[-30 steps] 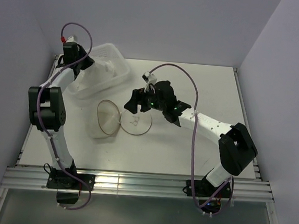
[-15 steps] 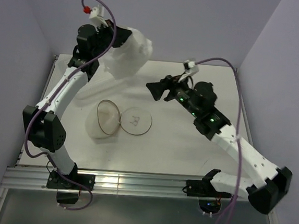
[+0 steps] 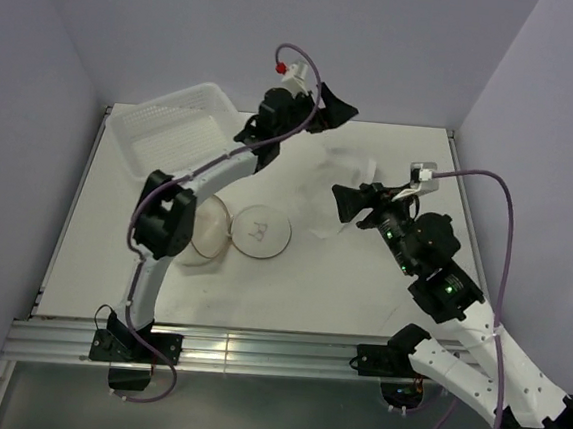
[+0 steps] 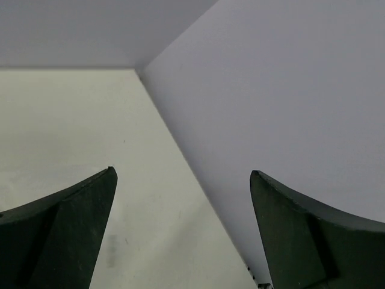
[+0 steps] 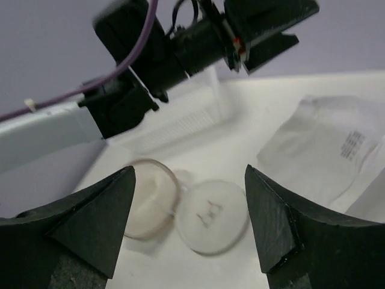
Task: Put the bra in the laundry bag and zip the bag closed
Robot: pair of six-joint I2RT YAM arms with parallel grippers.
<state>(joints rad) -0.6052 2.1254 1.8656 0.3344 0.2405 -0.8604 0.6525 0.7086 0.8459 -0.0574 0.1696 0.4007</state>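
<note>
Basket [image 3: 168, 129] was up in L gripper [image 4: 180, 229] half a sec ago. Now it lay back-left on table [image 3: 289, 295], and L jaws gaped wide, empty, high at far side. Thin white sheet [image 5: 319, 147] w/ printed text had landed right of laundry bag [image 3: 261, 230]. R gripper [image 5: 189, 226] hung wide open, holding nothing. No bra, as I read it, sat in bag's open mouth. Bag lay unzipped, so prob. both filling and zipping were left.
</note>
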